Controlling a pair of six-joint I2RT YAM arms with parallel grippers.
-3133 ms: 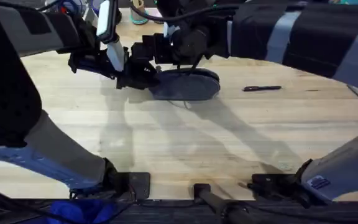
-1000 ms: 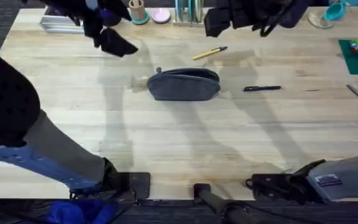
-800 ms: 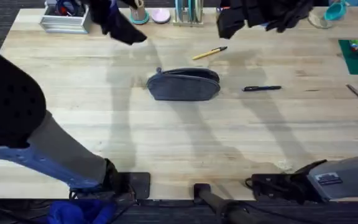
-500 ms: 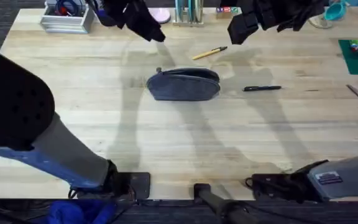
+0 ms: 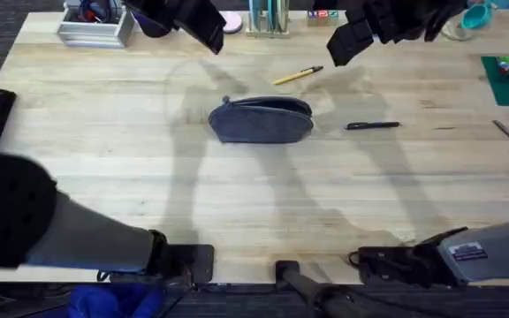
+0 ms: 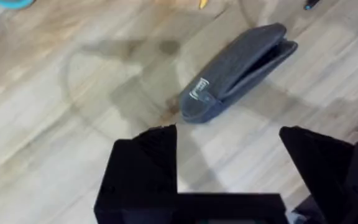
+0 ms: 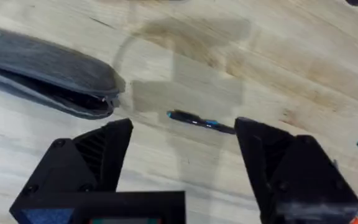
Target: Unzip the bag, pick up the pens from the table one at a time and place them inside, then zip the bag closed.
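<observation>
Seen from overhead, the left hand (image 5: 203, 22) hangs high over the far left part of the tabletop (image 5: 104, 159), well apart from everything on it. In the left wrist view its 2 black fingers (image 6: 143, 163) stand wide apart with nothing between them.

Near the middle of the tabletop lies the blue-grey bag (image 5: 262, 119), flat on its side, its small pull loop at the left end. In the right wrist view the bag's zipper seam gapes at one end.

Just beyond the bag lies the yellow pen (image 5: 297, 76), slanted, clear of the bag. To the bag's right lies the black pen (image 5: 372, 125), near it but not touching.

Above the far edge, the right hand (image 5: 350, 40) hangs spread open and empty, with the black pen visible on the wood below it in the right wrist view.
</observation>
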